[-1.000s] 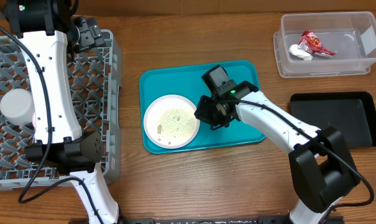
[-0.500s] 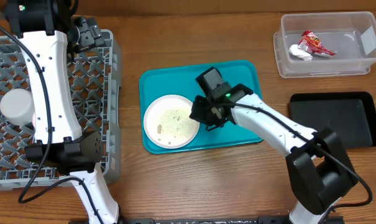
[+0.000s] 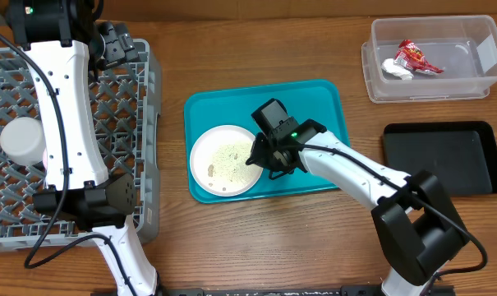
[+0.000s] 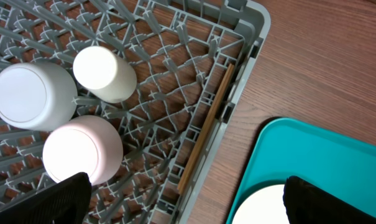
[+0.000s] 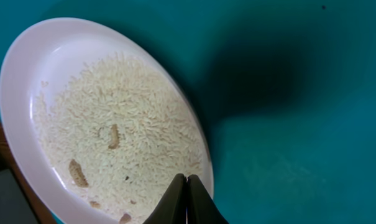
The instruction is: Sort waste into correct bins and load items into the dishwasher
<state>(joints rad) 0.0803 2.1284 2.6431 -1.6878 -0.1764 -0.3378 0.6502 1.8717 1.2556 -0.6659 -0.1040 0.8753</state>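
Nearest the robot, mid-table: teal serving tray bearing the white round plate on its left half. Scattered across the plate's face: rice-like scraps with a few brownish bits among them. Right gripper clenched, fingertips pressed together with nothing between them, poised at the plate's right rim; contact with the rim not discernible.

Level with the tray, at far right: shallow black tray, flat on the wood.

At left, running from the near edge to the far: grey dish rack. Upside down on its lattice, clustered together: pink bowl, pale grey-blue bowl and small white cup. Along the inside of the rack's wall: a thin wooden chopstick.

Farther back, above the rack's far right corner: left gripper, spread fully wide and grasping nothing.

Farthest, at the right corner: clear plastic tub containing the crumpled red wrapper and, touching it on the left, the white tissue wad.
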